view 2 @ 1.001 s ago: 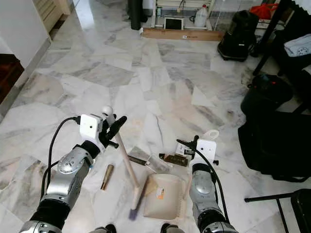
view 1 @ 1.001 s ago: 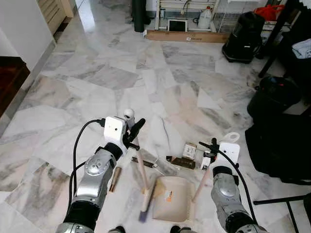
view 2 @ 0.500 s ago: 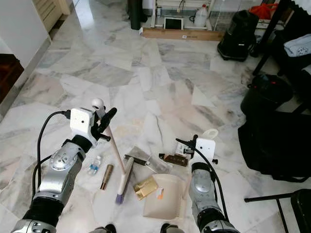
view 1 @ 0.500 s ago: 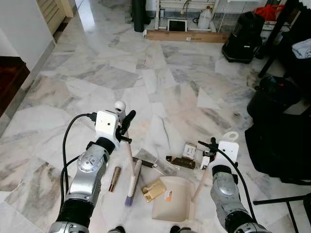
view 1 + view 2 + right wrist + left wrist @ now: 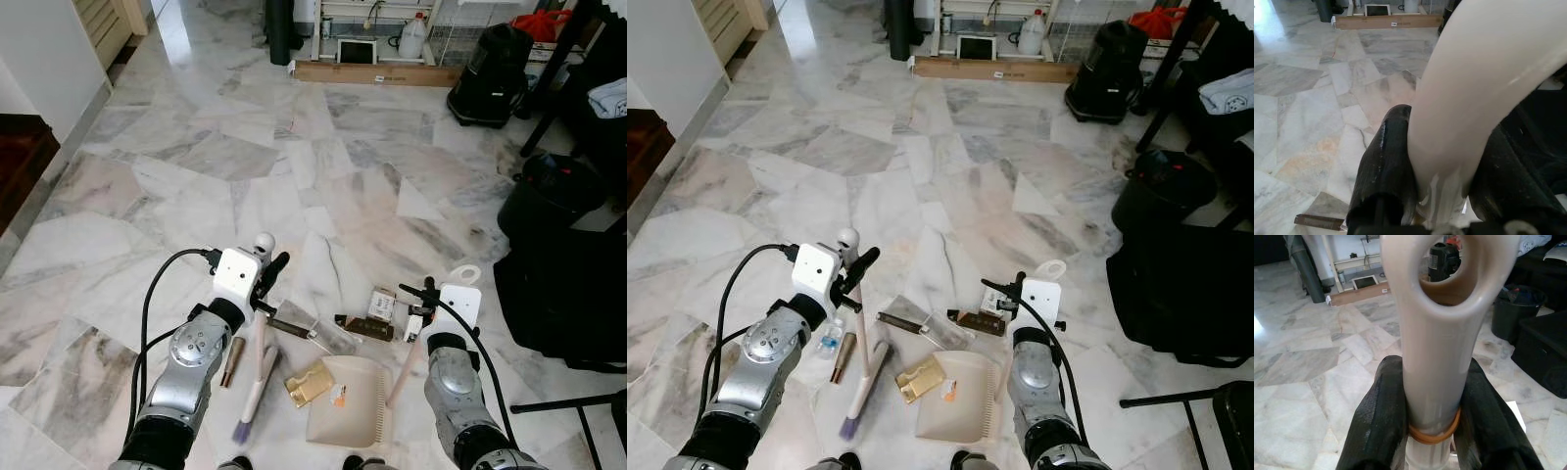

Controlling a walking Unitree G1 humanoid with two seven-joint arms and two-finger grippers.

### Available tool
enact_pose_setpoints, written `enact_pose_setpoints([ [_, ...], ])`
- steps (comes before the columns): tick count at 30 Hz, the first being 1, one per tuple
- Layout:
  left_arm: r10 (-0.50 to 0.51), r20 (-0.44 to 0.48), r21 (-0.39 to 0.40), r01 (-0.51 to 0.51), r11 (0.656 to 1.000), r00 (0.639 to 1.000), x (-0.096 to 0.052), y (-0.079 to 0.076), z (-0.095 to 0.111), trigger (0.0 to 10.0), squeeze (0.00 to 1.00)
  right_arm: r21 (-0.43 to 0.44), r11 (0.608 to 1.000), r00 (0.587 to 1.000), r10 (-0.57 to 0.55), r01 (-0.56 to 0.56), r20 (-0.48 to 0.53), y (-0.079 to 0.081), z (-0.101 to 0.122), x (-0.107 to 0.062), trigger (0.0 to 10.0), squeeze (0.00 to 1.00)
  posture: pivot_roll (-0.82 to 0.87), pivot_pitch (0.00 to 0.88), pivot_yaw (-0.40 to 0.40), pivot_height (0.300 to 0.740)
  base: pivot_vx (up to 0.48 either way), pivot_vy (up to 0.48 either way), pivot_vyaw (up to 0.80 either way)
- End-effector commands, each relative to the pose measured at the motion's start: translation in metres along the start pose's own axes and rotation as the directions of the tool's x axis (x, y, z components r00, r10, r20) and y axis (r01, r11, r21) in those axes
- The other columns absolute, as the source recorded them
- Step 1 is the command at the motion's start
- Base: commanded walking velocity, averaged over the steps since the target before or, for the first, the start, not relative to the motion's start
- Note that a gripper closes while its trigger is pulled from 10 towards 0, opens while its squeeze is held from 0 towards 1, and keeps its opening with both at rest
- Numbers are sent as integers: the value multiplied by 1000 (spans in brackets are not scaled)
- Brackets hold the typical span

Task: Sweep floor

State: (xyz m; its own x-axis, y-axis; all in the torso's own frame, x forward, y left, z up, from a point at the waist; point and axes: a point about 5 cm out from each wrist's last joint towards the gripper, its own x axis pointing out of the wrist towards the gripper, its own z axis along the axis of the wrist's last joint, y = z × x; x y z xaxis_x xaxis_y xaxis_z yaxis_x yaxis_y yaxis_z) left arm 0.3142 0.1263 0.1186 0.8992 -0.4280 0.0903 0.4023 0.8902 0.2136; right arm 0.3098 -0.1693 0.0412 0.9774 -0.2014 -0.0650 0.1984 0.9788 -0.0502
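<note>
Left gripper [image 5: 265, 284] has its jaws clamped on the broom [image 5: 253, 382]; right gripper [image 5: 419, 305] grips the dustpan [image 5: 348, 401] handle. A gold wrapper [image 5: 308, 383] sits at the pan's lip, other litter [image 5: 370, 315] beyond it on the floor [image 5: 245, 147]: sweeping seems barely begun

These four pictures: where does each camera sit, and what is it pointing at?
Head eyes: high, facing down at marble floor; both silver arms, beige plastic dustpan.
Left wrist: along left gripper, shut on cream broom handle.
Right wrist: along right gripper, clamping cream dustpan handle.
Shared: long cardboard box.
</note>
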Motion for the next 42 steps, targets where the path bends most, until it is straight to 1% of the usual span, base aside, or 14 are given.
enact_pose_setpoints([
  [1,-34,-12,-15,34,999,999,-1,-5,-2,10000,0,-7,1000,998,19,-19,-61,2,-12,-7,10000,0,37,168,-32,740,0,0,0],
  [5,-33,-22,-41,32,999,999,-1,-6,-5,10000,0,-7,1000,998,19,-19,-63,3,-13,-7,10000,0,38,171,-32,740,0,0,0],
  [7,-10,-28,-95,8,995,1000,-2,-4,-7,10000,0,-6,1000,998,22,-22,-64,3,-13,-7,10000,0,37,176,-31,740,0,0,0],
  [16,-25,-49,-161,17,987,998,-2,-2,-9,10000,0,-4,1000,998,22,-22,-66,3,-13,-7,10000,0,40,179,-31,740,0,0,0],
  [17,-27,-47,-189,17,982,999,-2,-3,-9,10000,0,-3,1000,998,23,-23,-65,4,-13,-7,10000,0,40,179,-31,740,0,0,0],
  [18,-27,-47,-189,17,982,999,-2,-3,-9,10000,0,-3,1000,998,23,-23,-65,4,-13,-7,10000,0,40,179,-31,740,0,0,0],
  [19,-24,-42,-217,15,976,999,-1,-3,-8,10000,0,-2,1000,998,24,-24,-66,4,-13,-7,10000,0,38,179,-32,740,0,0,0],
  [21,-9,-30,-249,1,969,999,1,-1,-5,10000,0,-1,1000,997,25,-25,-67,4,-12,-6,10000,0,38,178,-32,740,0,0,0],
  [24,2,-8,-267,-4,964,1000,3,1,0,10000,0,-1,1000,997,26,-26,-68,4,-12,-6,10000,0,38,179,-33,740,0,0,0],
  [25,5,12,-287,-1,958,1000,5,2,6,10000,0,-1,1000,997,26,-26,-69,4,-12,-6,10000,0,38,179,-33,740,0,0,0],
  [29,10,50,-330,8,944,999,8,5,15,10000,0,0,1000,997,29,-29,-70,4,-12,-6,10000,0,41,179,-33,740,0,0,0],
  [34,8,74,-342,18,940,997,9,6,23,10000,0,2,999,997,32,-32,-70,5,-12,-6,10000,0,42,178,-34,740,0,0,0],
  [38,1,85,-335,28,942,996,10,5,27,10000,0,2,999,997,34,-34,-70,5,-12,-6,10000,0,42,178,-34,740,0,0,0],
  [42,6,101,-312,26,950,995,10,6,32,10000,0,4,999,997,37,-36,-69,6,-12,-6,10000,0,42,175,-33,740,0,0,0],
])
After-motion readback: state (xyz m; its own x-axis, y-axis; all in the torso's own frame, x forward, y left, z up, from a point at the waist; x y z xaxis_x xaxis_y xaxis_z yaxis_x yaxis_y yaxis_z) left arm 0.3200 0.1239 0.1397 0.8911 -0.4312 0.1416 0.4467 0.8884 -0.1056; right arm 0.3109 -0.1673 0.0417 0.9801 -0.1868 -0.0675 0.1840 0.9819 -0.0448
